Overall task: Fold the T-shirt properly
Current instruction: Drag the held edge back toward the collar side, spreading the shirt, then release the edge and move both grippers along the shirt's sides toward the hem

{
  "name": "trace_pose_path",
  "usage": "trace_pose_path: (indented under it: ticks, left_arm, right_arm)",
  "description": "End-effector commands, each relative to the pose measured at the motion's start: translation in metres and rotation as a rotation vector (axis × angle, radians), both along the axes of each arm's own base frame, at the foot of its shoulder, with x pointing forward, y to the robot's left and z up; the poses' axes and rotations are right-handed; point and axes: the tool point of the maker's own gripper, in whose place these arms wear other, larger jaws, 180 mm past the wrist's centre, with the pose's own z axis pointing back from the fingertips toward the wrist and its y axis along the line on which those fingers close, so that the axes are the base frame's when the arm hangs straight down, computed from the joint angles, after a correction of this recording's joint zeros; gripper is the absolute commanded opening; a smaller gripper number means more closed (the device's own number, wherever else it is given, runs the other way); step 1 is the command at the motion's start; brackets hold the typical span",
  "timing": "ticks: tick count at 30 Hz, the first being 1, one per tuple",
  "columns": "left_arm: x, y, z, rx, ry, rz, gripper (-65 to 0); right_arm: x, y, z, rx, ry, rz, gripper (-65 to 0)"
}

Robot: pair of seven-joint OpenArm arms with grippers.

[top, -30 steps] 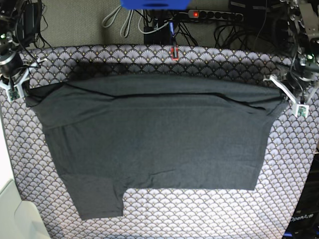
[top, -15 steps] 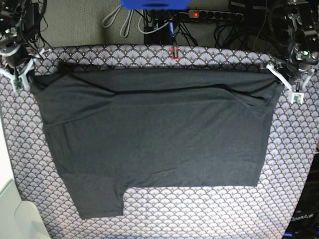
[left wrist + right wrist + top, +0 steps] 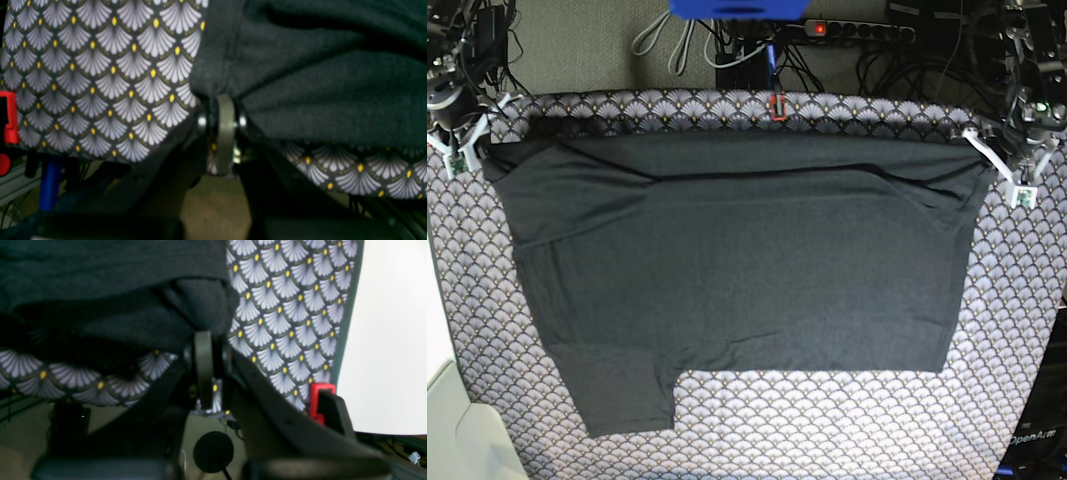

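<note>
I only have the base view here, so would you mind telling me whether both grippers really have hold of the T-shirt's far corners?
Observer: Yes. The left wrist view shows the left gripper shut on the T-shirt.
Operator: Thank you. And the right one?
Observer: The right gripper is likewise shut on a bunched fold of it.
Operator: Is the pinched cloth lifted?
Observer: At both grips the patterned cloth shows beneath the shirt's edge.

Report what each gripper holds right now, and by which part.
Both hold the T-shirt. The left gripper is shut on its far edge at one corner; the right gripper is shut on the same far edge at the opposite corner.
</note>
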Motion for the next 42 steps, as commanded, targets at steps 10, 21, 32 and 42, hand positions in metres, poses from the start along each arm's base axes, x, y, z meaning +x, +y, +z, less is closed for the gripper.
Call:
trace_pose_path:
  ticks: [10,21,32,42]
  left_arm:
    - [0.006,0.006,0.009,0.030,-0.025,-0.006,-64.6]
    - [0.000,-0.005,-0.008,0.008,0.029,-0.035,-57.8]
    - [-0.001,-0.004,-0.010,-0.001,0.030,-0.023,-42.9]
    - [0.003,-0.004,-0.008,-0.004,0.010,-0.019,-42.4]
  right_arm:
    - [0.004,-0.005,0.008,-0.020,-0.024,0.002,-65.0]
    - [-0.011,-0.009,-0.012,0.006,0.038,-0.020,-51.1]
    - [-0.017,-0.012,-0.012,-0.003,0.048,-0.024,-41.5]
    - [-0.010,-0.043,0.010,-0.062,-0.001,-0.074,-41.5]
